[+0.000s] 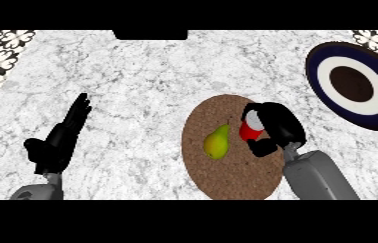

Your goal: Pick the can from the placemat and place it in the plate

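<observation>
Head view: right hand curled round unlabelled red can over placemat.

Right hand curled, fingers and thumb wrapped around the can. Left hand open at left, fingers straight, resting.

Red can, yellow-green pear, speckled brown placemat, navy-and-white ringed plate, grey-veined white marble counter.
</observation>
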### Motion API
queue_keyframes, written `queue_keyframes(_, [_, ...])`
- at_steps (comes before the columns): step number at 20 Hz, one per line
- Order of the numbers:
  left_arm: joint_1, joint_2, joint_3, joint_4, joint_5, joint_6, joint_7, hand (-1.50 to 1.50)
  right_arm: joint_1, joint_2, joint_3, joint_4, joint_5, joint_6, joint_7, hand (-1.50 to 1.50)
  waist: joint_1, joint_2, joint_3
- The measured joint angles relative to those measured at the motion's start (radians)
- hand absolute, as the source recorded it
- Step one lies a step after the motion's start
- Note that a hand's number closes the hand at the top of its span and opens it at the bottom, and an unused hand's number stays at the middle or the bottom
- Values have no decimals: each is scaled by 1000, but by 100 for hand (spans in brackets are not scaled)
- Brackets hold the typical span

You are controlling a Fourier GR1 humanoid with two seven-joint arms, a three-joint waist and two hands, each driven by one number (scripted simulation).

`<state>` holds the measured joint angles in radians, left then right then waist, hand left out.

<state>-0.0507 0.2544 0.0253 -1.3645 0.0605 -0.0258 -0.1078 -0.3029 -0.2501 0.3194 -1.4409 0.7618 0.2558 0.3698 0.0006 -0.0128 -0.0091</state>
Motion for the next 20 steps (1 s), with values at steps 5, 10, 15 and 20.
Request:
queue_keyframes(5, [-6,6,23,17,7,-16,0,0,75,-57,-42,-41,45,-110,-98,150,-11,3,5])
queue_keyframes(10, [35,12,55,13,16,4,-10,0,198,-235,-325,16,-61,-223,-213,150,-91,4,17])
queue_keyframes(15, [55,14,71,4,22,11,-22,0,292,-372,-595,142,-226,-282,-422,150,-105,6,20])
queue_keyframes(20, [61,11,60,-1,22,-4,-30,0,365,-498,-829,321,-386,-273,-706,150,-75,8,18])
